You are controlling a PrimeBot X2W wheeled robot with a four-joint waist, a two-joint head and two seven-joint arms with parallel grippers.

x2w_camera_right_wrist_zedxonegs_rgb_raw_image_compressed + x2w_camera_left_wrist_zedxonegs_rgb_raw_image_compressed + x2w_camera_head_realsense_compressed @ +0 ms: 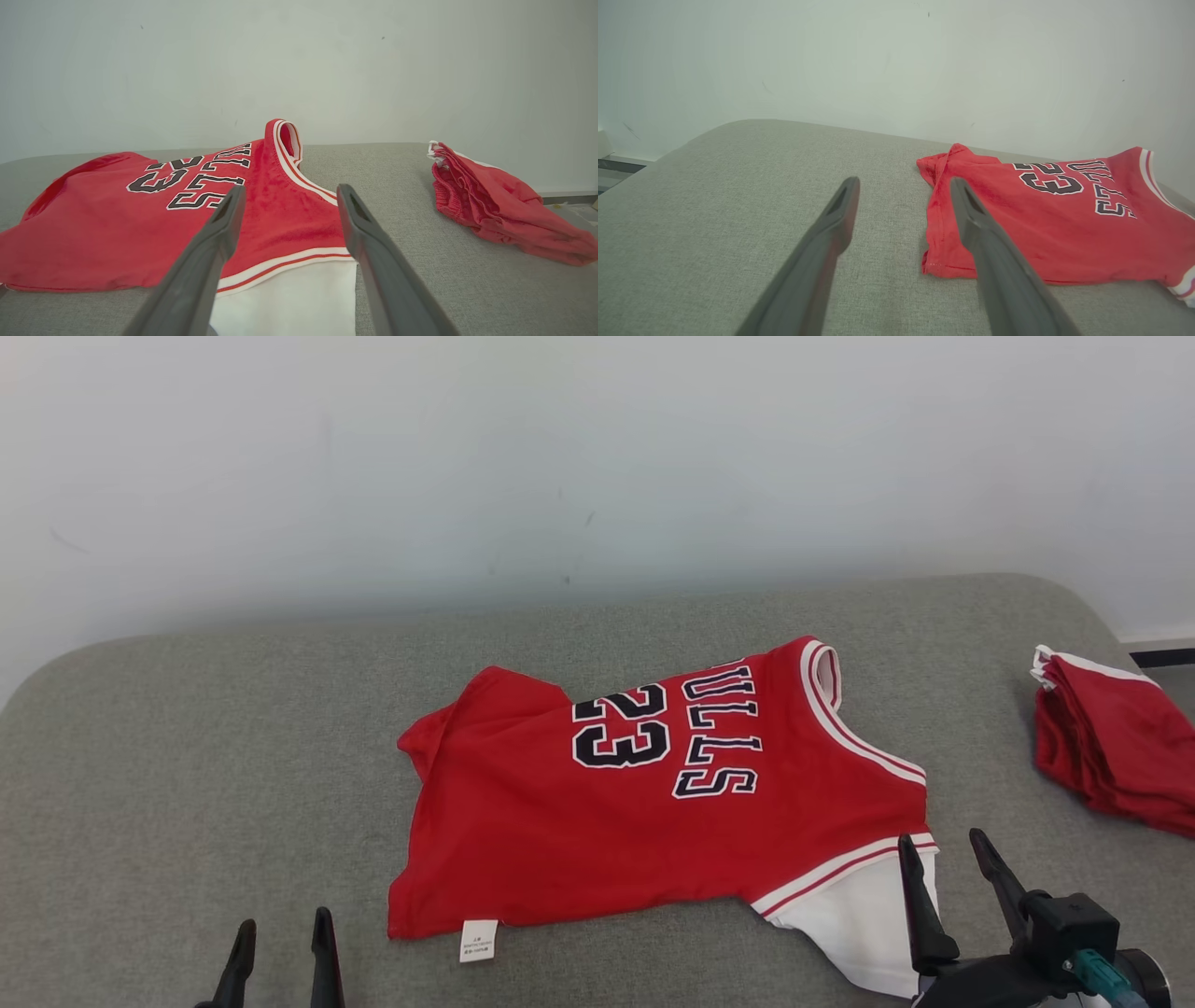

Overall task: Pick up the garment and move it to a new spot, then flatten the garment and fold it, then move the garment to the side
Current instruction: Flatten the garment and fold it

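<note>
Grey surface (187, 756) carries everything. My left gripper (285, 922) and right gripper (940, 838) gape wide, empty. The right sits at the white corner of the jersey (607, 821), probably to pinch it. From there the jersey spreads toward ten o'clock, with a red pile (1111, 747) at two.

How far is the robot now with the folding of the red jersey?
Not started: the red jersey lies spread and mostly flat on the grey cushion, with one corner rumpled. In hand: nothing; the left gripper and the right gripper are open and empty. Left: fold it, then move it aside.
</note>
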